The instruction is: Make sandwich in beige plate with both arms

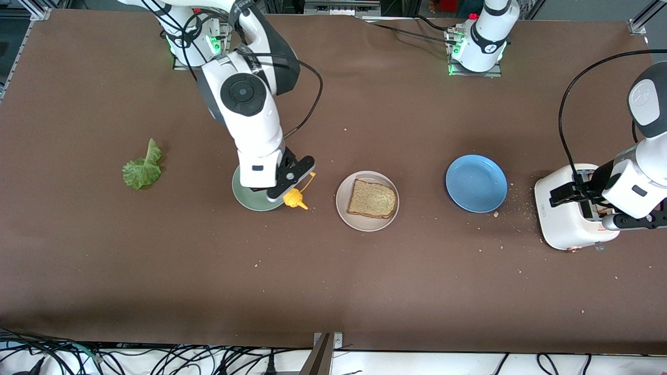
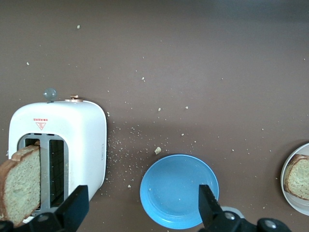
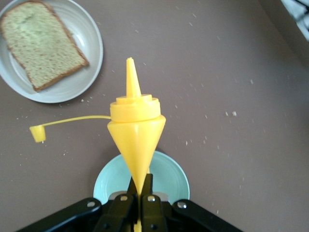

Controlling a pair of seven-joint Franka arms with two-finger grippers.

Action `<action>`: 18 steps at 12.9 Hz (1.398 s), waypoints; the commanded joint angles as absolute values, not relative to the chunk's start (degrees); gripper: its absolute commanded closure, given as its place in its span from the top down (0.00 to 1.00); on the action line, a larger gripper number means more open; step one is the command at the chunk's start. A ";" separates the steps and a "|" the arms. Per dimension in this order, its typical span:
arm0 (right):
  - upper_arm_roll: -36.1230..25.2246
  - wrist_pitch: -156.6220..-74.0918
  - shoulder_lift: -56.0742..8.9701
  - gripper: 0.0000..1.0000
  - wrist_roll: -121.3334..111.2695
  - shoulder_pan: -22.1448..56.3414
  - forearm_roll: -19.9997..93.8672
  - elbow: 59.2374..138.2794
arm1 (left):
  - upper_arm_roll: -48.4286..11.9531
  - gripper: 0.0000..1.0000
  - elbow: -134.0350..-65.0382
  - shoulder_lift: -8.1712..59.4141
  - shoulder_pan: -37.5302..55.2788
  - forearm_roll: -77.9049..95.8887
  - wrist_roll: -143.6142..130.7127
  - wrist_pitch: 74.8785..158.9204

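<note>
Right gripper clenched on yellow sauce bottle over green plate, nozzle toward bread slice on beige plate, frame centre. Left gripper released over toaster.

We see a brown table bearing a lettuce leaf, mint-green plate, beige plate, blue plate, white toaster and scattered crumbs.

A robotics laboratory: two white robot arms are bolted by metal base plates to a wide worktop covered in plain brown sheeting. Aluminium framing edges the worktop's corners, and black cables lie tangled along the edge nearest the front camera.
</note>
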State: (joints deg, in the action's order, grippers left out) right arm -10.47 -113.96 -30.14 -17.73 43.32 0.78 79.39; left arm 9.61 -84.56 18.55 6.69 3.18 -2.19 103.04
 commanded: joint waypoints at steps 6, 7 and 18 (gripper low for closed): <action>-10.37 -123.13 -35.94 0.00 -33.63 49.66 -7.03 79.19 | 9.49 1.00 -85.17 18.10 7.03 1.05 -3.43 102.66; -10.37 -123.05 -36.21 0.00 -36.71 49.66 -7.03 79.19 | 9.49 1.00 -85.17 18.11 6.94 1.05 -3.43 102.66; -10.28 -125.68 -41.92 0.00 -42.45 52.73 -9.84 79.19 | 9.49 1.00 -85.25 18.19 7.03 1.05 -3.43 102.66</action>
State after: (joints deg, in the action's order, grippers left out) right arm -10.02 -125.33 -41.77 -41.34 52.19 -8.13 79.53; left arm 9.61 -84.92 18.59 6.69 3.18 -2.21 103.03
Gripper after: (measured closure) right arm 0.960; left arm 0.000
